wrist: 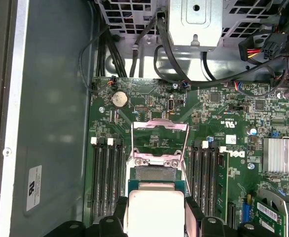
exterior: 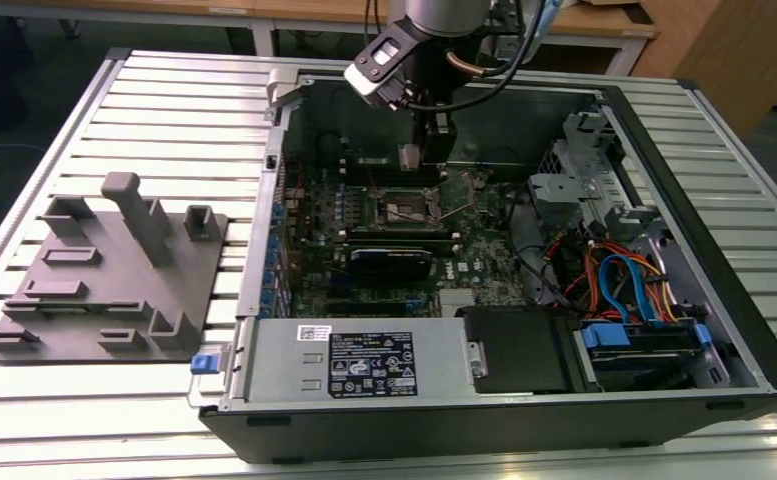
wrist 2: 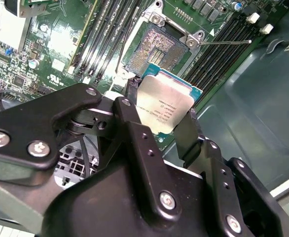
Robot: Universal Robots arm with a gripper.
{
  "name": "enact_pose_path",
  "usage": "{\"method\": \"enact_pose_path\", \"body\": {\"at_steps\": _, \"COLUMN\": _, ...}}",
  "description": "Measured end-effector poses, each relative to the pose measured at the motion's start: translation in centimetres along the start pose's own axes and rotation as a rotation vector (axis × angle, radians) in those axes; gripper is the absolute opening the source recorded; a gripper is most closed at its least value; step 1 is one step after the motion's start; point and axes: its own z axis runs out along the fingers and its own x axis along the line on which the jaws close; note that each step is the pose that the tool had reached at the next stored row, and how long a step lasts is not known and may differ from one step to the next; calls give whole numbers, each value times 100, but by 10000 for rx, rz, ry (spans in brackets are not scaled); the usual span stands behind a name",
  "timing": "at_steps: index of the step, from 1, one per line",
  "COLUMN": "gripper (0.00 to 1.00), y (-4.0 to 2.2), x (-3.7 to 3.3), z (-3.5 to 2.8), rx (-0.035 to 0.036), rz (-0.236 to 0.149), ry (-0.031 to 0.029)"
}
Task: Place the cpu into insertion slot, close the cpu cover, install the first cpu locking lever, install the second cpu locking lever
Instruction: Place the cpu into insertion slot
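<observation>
black fingers (wrist 2: 130, 123) of my gripper (wrist 2: 160, 118) clamp the cpu (wrist 2: 168, 101) by two opposite edges, just short of the bare insertion slot (wrist 2: 157, 47) ahead; light, stiff, fragile, i judge it an edges-only hold.

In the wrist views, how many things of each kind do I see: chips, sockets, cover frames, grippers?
Small flat square silver-grey chip: 1
Square dark socket, empty: 1
Thin silver metal cover frame, swung open: 1
Black gripper, shut on the chip: 1
Total: 4
</observation>
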Motion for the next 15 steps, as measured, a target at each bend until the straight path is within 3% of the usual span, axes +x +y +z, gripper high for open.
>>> {"method": "enact_pose_path", "body": {"at_steps": 6, "gripper": 54, "y": -1, "x": -1, "z": 22, "rx": -1, "rz": 8, "ry": 1}}
{"method": "enact_pose_path", "body": {"at_steps": 15, "gripper": 54, "y": -11, "x": -6, "z": 183, "rx": 0, "rz": -9, "ry": 0}}
